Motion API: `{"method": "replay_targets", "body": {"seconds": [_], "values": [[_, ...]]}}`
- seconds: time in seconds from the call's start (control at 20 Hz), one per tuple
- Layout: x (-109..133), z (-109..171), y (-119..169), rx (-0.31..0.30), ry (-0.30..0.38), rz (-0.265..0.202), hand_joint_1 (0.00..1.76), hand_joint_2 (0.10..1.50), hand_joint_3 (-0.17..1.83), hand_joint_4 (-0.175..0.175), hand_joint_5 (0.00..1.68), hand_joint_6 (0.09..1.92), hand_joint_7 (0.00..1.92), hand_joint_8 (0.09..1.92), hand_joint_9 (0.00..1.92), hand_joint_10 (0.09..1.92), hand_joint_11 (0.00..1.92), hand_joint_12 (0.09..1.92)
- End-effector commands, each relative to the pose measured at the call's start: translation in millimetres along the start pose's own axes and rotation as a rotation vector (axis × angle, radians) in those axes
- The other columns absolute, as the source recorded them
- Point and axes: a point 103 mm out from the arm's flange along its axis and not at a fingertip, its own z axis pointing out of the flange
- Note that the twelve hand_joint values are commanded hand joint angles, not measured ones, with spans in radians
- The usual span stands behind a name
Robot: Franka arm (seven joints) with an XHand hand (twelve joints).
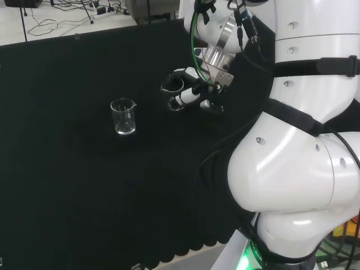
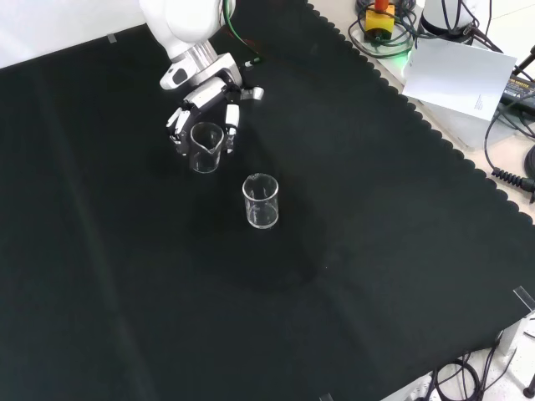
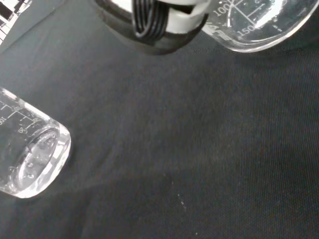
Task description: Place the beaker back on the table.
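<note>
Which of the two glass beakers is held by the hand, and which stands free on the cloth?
The beaker nearer the arm is held, the hand curled round it. The other beaker stands upright alone on the black cloth.

Robotics lab: black-draped bench (image 2: 351,276), graduated glass beakers (image 2: 261,201), cables and power strip on floor (image 1: 104,12).

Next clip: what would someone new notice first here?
Probably the hand, fingers curled round a clear beaker near the front view's top. Then the second beaker, standing alone and upright on the black cloth just below and to the right of it.
</note>
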Motion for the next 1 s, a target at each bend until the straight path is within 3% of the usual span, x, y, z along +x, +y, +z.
{"method": "replay_targets", "body": {"seconds": [0.05,0.3,0.8,1.0], "values": [[-1.7,1.2,-1.4,0.03,-0.002,0.026,1.07,0.92,-0.17,-0.059,0.36,0.51,0.46,0.74,0.52,0.64,0.16,1.38],[-3.0,1.7,0.5,0.047,0.004,0.044,1.05,0.92,-0.17,-0.062,0.35,0.47,0.42,0.74,0.49,0.65,0.14,1.39],[-2.6,-14.0,-3.4,0.014,0.036,0.049,0.93,0.87,-0.17,-0.078,0.25,0.11,0.12,0.76,0.25,0.76,0.02,1.45],[0.8,-22.3,-8.9,0.012,0.026,0.056,0.86,0.84,-0.17,-0.077,0.22,0.09,0.01,0.73,0.13,0.8,0.0,1.4]]}}
